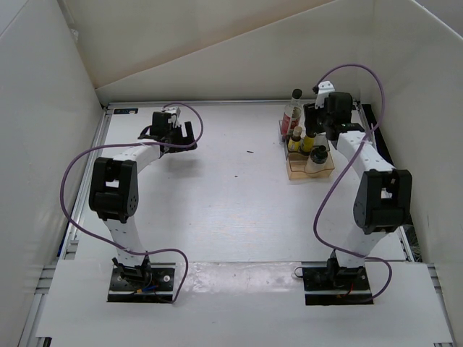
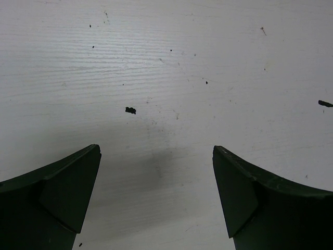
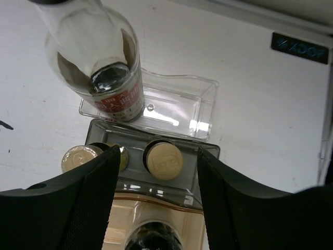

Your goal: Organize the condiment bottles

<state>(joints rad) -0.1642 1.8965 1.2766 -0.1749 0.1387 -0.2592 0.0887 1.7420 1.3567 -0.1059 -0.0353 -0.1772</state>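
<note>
All four bottles stand in three adjoining trays [image 1: 324,172] at the back right. The tall red-labelled bottle [image 1: 293,110] is at their far end, also in the right wrist view [image 3: 106,73]. Two amber gold-capped bottles [image 1: 296,137] [image 1: 309,142] stand in the middle tray; their caps [image 3: 163,160] [image 3: 78,158] show from above. The short black-capped bottle [image 1: 317,157] is at the near end, with its cap [image 3: 153,240] below the jaws. My right gripper [image 1: 312,129] [image 3: 158,151] is open and hovers above the right gold cap, holding nothing. My left gripper [image 1: 189,135] [image 2: 156,150] is open and empty over bare table.
White walls enclose the table at the back and sides. The clear far tray [image 3: 177,104] holds only the tall bottle. Small dark specks [image 2: 130,110] lie on the table under the left gripper. A black strip [image 1: 376,126] runs along the right edge.
</note>
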